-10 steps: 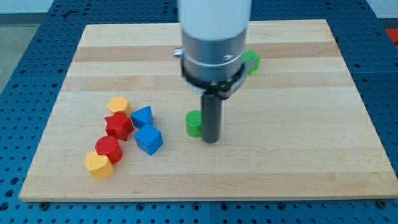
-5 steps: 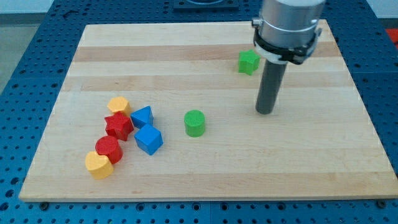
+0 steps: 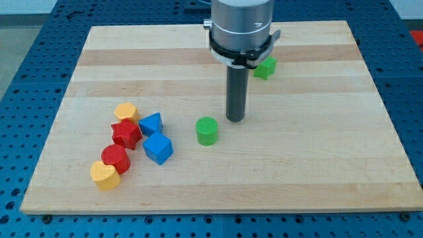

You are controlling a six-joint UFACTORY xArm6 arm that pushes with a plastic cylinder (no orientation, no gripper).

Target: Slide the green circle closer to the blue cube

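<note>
The green circle [image 3: 207, 130] sits on the wooden board, a little left of the board's middle. The blue cube [image 3: 158, 148] lies to its left and slightly lower, with a clear gap between them. My tip [image 3: 235, 119] rests on the board just up and to the right of the green circle, a small gap apart from it.
A blue block [image 3: 151, 123] sits just above the blue cube. A red star [image 3: 125, 134], an orange block [image 3: 125, 112], a red cylinder [image 3: 115, 158] and a yellow heart [image 3: 104, 175] cluster at the left. A green star [image 3: 266, 67] lies behind the rod at upper right.
My tip went from right beside the green circle to the board's right, then came back left to just above-right of the circle. The blocks have not moved.
</note>
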